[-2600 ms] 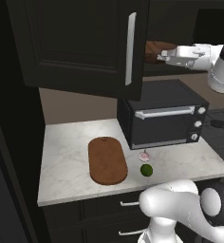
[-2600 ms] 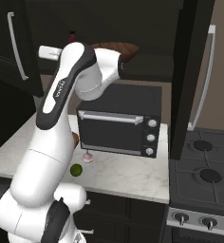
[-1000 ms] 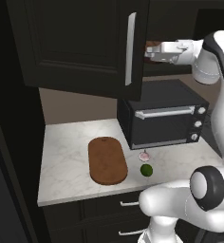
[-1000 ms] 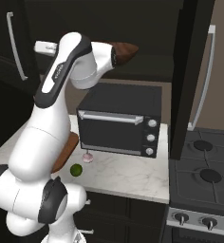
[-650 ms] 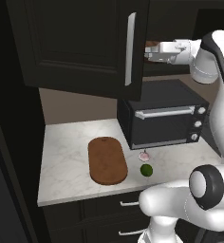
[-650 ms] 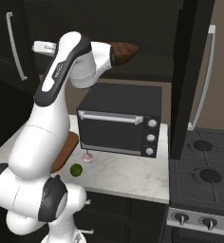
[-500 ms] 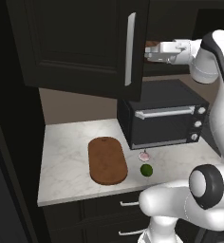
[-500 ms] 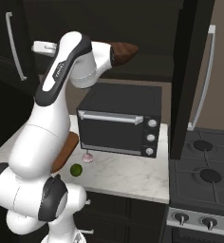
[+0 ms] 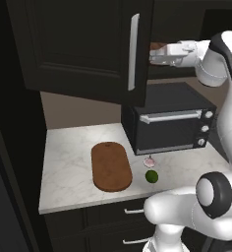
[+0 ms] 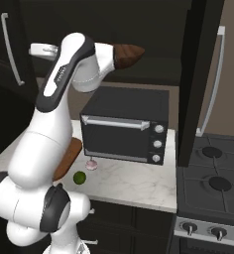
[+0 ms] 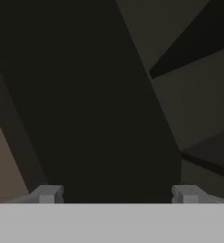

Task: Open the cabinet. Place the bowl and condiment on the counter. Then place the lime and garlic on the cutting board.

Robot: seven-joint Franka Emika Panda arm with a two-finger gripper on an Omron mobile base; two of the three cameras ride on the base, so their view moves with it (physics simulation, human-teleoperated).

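The arm is up high, reaching into the open cabinet [image 9: 83,47], its door swung out toward us with one long silver handle [image 9: 133,51] on its edge. The end effector [image 11: 116,194] is at the shelf above the oven; in the hand view its two fingertips [image 11: 46,193] stand wide apart with dark cabinet interior between them, and nothing is visibly pinched. Whether they touch the bowl, I cannot tell.

One bowl [image 10: 127,54], brown and wooden, sits on the cabinet shelf right at the end of the wrist in the right base view; from the left base view just a sliver of it [image 9: 156,47] peeks out past the door edge.

Down on the counter [image 9: 69,167]: one cutting board [image 9: 111,166], reddish-brown, lying flat and bare. Just to its right, one lime [image 9: 151,176], dark green, and one garlic [image 9: 149,161], pale pink, just behind the lime and close to the oven's front. Both are off the board, on the marble. In the right base view the lime [image 10: 80,177] and garlic [image 10: 91,164] sit near each other just beside the arm.

One black toaster oven [image 9: 169,123] stands on the counter under the open cabinet. A stovetop [image 10: 213,183] with two burners sits off to the right.
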